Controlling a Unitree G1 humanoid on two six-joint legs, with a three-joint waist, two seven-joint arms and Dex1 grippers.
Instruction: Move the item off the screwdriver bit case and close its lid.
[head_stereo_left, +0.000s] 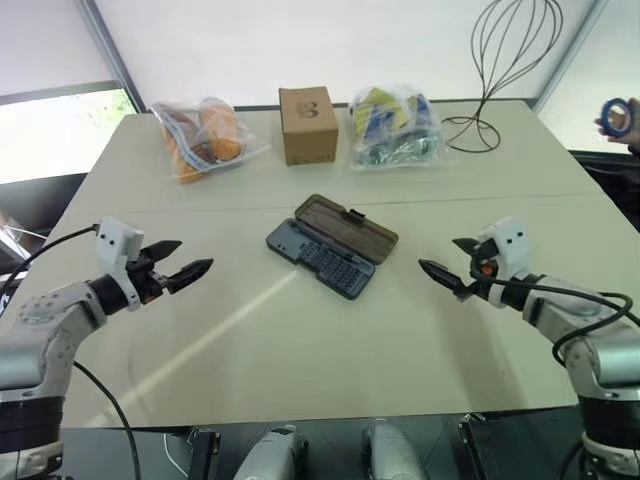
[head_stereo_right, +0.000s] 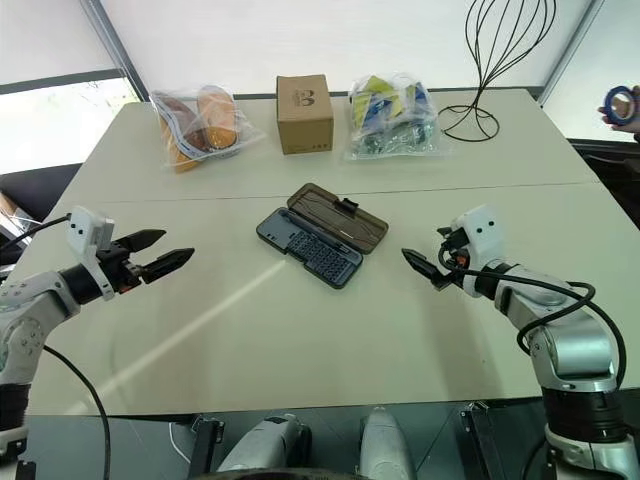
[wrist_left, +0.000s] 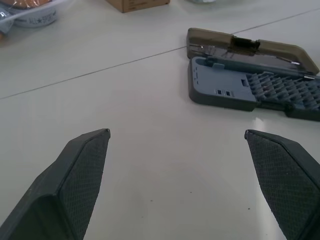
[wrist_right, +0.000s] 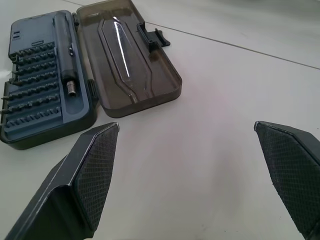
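Smoky brown plastic, thin and translucent, makes up the lid (wrist_right: 127, 60), which lies folded flat open on the desk (head_stereo_left: 300, 370) beside its dark grey-blue tray. The screwdriver bit case (head_stereo_left: 330, 245) sits near the middle of the desk, set at a slant, and serves as the landmark: behind it stand a cardboard box (head_stereo_left: 307, 124) flanked by two clear bags of goods (head_stereo_left: 205, 135), and behind and to its right rises a wire stand (head_stereo_left: 500, 60). The tray holds ridged rows of small bits and a slim driver handle along the hinge side; nothing can be seen resting on the case.

To the case's left the left claw (head_stereo_left: 180, 268) hovers with fingers spread wide, empty; to its right the right claw (head_stereo_left: 452, 262) does the same, both well apart from it.

The case is likely light and rigid, apt to skid on the smooth desk when pushed. The lid should swing stiffly on its hinge; its far long edge, near the small black latch tab (wrist_right: 154, 37), looks the best place to lift, with the other claw steadying the tray.
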